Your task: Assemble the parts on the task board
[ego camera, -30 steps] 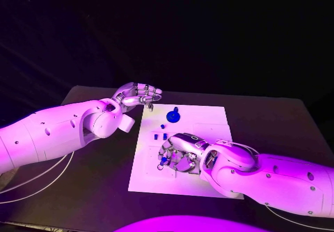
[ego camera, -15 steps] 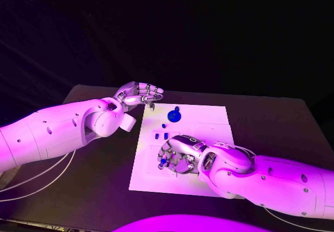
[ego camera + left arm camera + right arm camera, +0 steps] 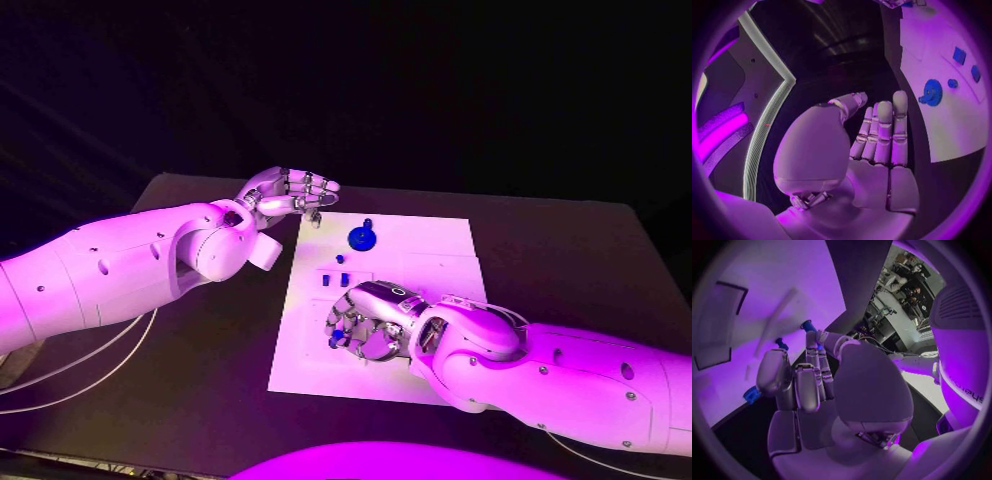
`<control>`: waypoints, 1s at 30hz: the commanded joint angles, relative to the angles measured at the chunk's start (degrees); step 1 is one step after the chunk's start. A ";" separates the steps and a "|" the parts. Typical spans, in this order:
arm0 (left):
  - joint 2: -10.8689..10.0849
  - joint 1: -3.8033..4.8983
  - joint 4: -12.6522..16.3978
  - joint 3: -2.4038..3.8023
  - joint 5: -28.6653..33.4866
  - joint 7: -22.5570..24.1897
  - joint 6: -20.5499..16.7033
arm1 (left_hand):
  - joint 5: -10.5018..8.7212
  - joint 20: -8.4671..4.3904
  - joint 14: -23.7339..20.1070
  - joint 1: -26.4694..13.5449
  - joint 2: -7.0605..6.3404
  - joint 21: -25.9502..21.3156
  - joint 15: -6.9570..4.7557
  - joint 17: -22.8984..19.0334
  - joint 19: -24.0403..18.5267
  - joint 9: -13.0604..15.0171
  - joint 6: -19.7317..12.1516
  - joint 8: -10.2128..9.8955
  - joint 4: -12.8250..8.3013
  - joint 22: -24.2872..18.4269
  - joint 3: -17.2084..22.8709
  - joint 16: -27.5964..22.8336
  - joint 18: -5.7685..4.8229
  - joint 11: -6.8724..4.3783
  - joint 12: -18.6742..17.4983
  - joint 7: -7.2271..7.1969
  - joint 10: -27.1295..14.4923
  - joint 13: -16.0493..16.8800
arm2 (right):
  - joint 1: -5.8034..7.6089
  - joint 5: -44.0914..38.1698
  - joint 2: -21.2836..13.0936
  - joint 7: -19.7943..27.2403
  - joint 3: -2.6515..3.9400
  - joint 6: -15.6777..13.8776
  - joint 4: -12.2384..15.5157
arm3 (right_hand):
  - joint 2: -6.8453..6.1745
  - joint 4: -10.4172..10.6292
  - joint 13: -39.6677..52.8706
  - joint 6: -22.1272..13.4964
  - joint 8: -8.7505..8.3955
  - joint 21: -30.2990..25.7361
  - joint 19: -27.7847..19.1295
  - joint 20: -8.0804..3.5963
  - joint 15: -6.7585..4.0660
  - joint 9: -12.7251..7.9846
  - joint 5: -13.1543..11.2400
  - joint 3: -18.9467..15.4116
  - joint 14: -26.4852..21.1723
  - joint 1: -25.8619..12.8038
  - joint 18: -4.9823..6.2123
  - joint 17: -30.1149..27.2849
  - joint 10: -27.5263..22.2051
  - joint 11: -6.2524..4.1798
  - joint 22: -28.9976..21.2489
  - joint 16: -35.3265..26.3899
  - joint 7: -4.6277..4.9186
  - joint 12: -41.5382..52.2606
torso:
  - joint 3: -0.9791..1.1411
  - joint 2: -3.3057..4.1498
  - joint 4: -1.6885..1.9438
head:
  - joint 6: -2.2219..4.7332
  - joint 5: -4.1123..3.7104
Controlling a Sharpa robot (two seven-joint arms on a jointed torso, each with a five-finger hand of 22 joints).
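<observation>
My right hand (image 3: 368,322) pinching a small blue part (image 3: 339,337) over the white board (image 3: 418,250), my left hand (image 3: 289,193) empty, fingers loosely spread, at the bench's (image 3: 577,250) far left

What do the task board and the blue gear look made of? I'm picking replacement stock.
Task board: apparently rigid plastic or painted plate, matte white, flat with crisp edges. Blue gear: likely moulded or printed plastic, uniform opaque blue with fine teeth in the left wrist view.

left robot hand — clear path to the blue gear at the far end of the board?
Probably yes. The left robot hand hovers empty just off the task board's far corner, with bare board between it and the blue gear. The right robot hand works nearer the robot.
</observation>
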 commanded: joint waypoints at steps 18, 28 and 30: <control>-0.02 0.03 0.18 0.04 0.02 0.23 0.83 | 0.34 0.47 -0.31 -0.54 0.15 -0.24 0.10 -0.05 -0.05 -0.08 -0.50 0.35 0.35 -0.08 0.10 0.18 0.44 0.12 0.21 1.23 -0.39 -0.01 | -0.35 -1.76 0.93 -1.07 -0.16 2.17 -1.77 | 0.60 -0.49 0.14 0.25 1.27 -0.43 -0.41 0.03 -0.14 3.83 0.12 0.08 2.08 -0.26 -0.96 -0.06 0.17 -0.18 -0.12 0.02 0.14 -0.35 | 0.00 -0.03 -0.01 | -0.24 0.11; -0.01 0.03 0.17 0.04 0.02 0.21 0.83 | 0.34 0.47 -0.31 -0.54 0.15 -0.24 0.10 -0.05 -0.05 -0.08 -0.50 0.35 0.35 -0.08 0.10 0.18 0.44 0.12 0.21 1.23 -0.39 -0.01 | -0.50 -2.08 1.57 -1.32 -0.37 3.08 -2.19 | 0.14 -1.22 0.19 -0.33 1.08 -0.99 -0.74 0.13 0.02 3.95 0.06 0.07 2.01 -1.03 -0.86 -0.26 -0.26 0.01 -0.34 -0.08 0.37 -0.99 | 0.00 0.01 0.01 | -0.26 0.11; -0.02 0.03 0.17 0.04 0.02 0.21 0.82 | 0.34 0.47 -0.31 -0.54 0.15 -0.24 0.10 -0.05 -0.05 -0.08 -0.50 0.35 0.35 -0.08 0.10 0.18 0.44 0.12 0.21 1.23 -0.39 -0.01 | -0.53 -1.90 1.65 -1.29 -0.41 3.12 -2.25 | -0.22 -1.50 0.26 -1.27 0.49 -1.02 -0.79 0.29 0.22 3.78 0.02 -0.15 2.04 -1.76 -0.87 -0.18 -0.71 0.24 -0.26 -0.02 0.63 -1.43 | 0.02 -0.01 -0.01 | -0.27 0.13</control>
